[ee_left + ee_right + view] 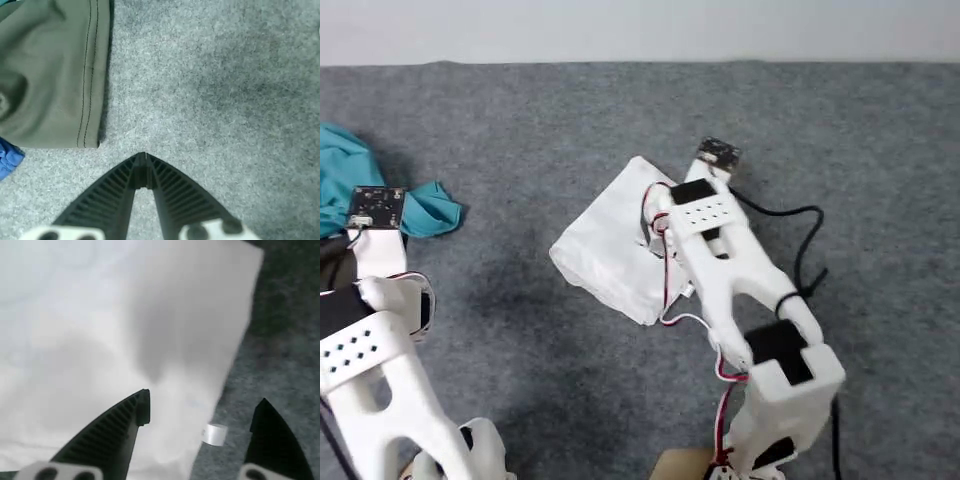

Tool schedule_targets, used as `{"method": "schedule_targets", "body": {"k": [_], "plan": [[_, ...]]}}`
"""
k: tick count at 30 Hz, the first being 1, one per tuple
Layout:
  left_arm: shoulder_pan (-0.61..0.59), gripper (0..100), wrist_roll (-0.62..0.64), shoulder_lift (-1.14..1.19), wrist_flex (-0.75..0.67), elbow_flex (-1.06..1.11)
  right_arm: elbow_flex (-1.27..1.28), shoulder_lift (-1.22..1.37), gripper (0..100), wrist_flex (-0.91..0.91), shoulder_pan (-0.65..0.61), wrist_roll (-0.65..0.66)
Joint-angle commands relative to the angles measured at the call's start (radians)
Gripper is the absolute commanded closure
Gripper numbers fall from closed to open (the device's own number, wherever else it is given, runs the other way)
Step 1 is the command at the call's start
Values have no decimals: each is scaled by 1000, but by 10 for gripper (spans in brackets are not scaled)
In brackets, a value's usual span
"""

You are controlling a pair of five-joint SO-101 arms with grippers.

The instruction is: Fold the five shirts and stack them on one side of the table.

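A folded white shirt point(610, 250) lies near the middle of the grey table, and the right arm hangs over its right edge. Seen from the wrist, my right gripper point(200, 412) is open just above the white shirt point(115, 325), its fingers straddling the shirt's edge, where a small white tag point(215, 434) sticks out. At the far left a teal shirt point(360, 185) lies crumpled. My left gripper point(145, 160) is shut with nothing in it, over bare carpet next to an olive-green shirt point(50, 75). A bit of blue cloth point(7, 157) peeks out beside the olive one.
Grey carpet-like cover point(840, 140) spreads over the whole table. A black cable point(800, 235) loops to the right of the right arm. A brown cardboard corner point(680, 465) shows at the table's front edge.
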Motion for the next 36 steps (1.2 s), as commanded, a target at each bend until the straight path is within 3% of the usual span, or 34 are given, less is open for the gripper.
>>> {"method": "schedule_targets", "body": {"k": [1,15,24,33,36], "plan": [[-2,997,-12,-25,-31,-8,-94,45,671,-5,-18,-12],[-2,997,-14,-25,-38,-7,-382,358,680,-1,-13,-12],[-2,997,-38,-23,-38,-7,-417,397,996,1,-10,-6],[-3,997,-38,-23,-37,-7,-439,367,989,130,59,-3],[-3,997,-38,-25,-37,-10,-446,314,989,182,101,74]]}}
